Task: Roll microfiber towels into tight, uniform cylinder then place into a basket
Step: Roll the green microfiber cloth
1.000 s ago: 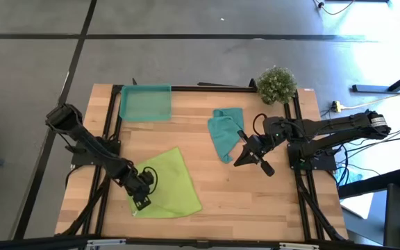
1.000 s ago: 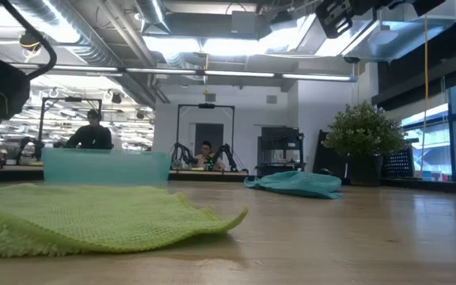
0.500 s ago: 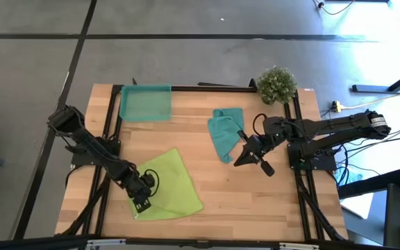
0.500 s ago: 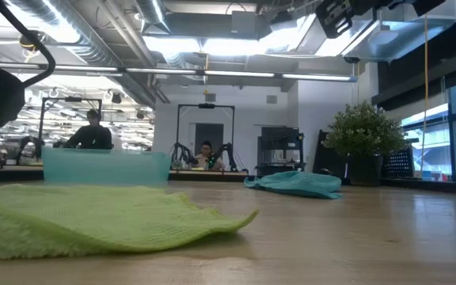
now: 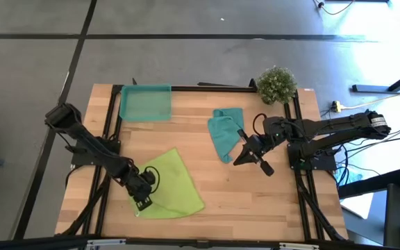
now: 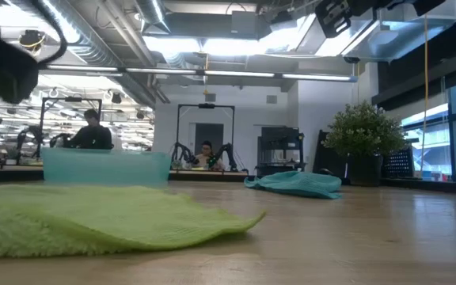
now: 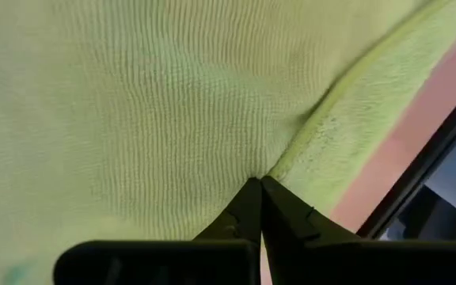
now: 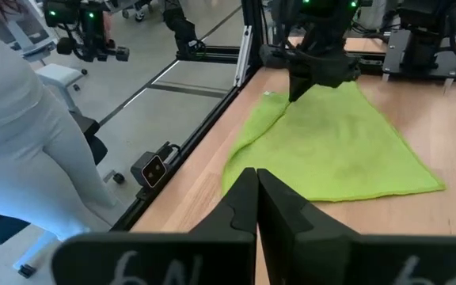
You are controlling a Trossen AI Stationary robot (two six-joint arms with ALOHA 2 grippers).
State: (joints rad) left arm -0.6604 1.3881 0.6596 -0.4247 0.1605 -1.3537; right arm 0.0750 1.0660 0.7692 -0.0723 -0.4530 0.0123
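The lime-green towel (image 5: 169, 182) lies spread flat on the table at the near left; it also shows in the low view (image 6: 93, 218). My left gripper (image 5: 142, 201) is shut on it at its near-left corner. The teal towel (image 5: 224, 133) lies crumpled at the far middle of the table. My right gripper (image 5: 238, 162) is shut and empty, raised above the table just near-right of the teal towel. The translucent teal basket (image 5: 145, 87) stands empty at the far left. My left gripper pinches the lime-green towel between its two fingers just inside the hemmed edge (image 7: 295, 154), near the near-left corner. The fingers come from above, pointing down. The towel lies on the table, and creases run out from the fingertips (image 7: 248, 194). Whether it holds one layer or several, I cannot tell.
A potted plant (image 5: 277, 85) stands at the far right corner. Bare wood lies between the two towels and along the near right. In the right wrist view a person in white (image 8: 30, 134) stands beyond the table's left edge.
My left gripper has risen a little and just closed on the lime-green towel. The towel has slid slightly toward the table's right edge, and its near-right corner lies farther right and flatter than before.
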